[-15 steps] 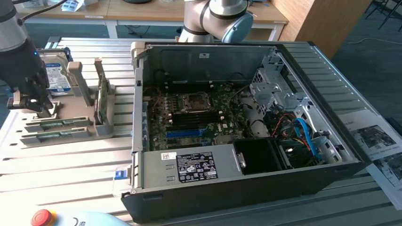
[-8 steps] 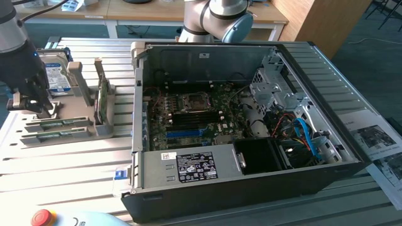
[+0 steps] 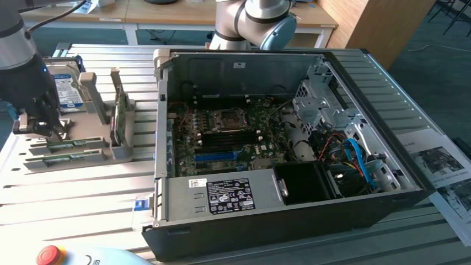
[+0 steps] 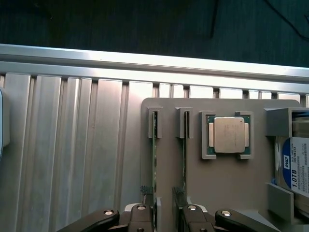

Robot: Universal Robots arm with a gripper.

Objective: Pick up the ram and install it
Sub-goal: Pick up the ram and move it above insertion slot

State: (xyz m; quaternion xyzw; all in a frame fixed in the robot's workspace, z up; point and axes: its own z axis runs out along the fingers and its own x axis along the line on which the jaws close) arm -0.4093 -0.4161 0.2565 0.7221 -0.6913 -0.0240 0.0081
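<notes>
Two green ram sticks stand on edge in the grey holder (image 4: 227,179): one ram stick (image 4: 154,145) and a second ram stick (image 4: 185,150) beside it. My gripper (image 4: 161,195) is open just above the holder. Its fingers (image 4: 145,193) hang above the first stick's near end without touching it, and the second stick lies in the next slot, below the gripper. In the exterior view the gripper (image 3: 43,127) hangs over the holder's end at the exterior view's left, with the ram sticks (image 3: 74,145) lying beside it. The motherboard's black memory slots (image 3: 220,142) sit inside the open computer case (image 3: 353,199).
A square silver processor chip (image 4: 229,135) rests in its pocket on the holder, with a blue-labelled hard drive (image 4: 297,166) beyond it. The ribbed metal table (image 4: 72,145) carries everything. A red stop button (image 3: 50,255) sits at the front edge. Cables and a fan crowd the case's right side.
</notes>
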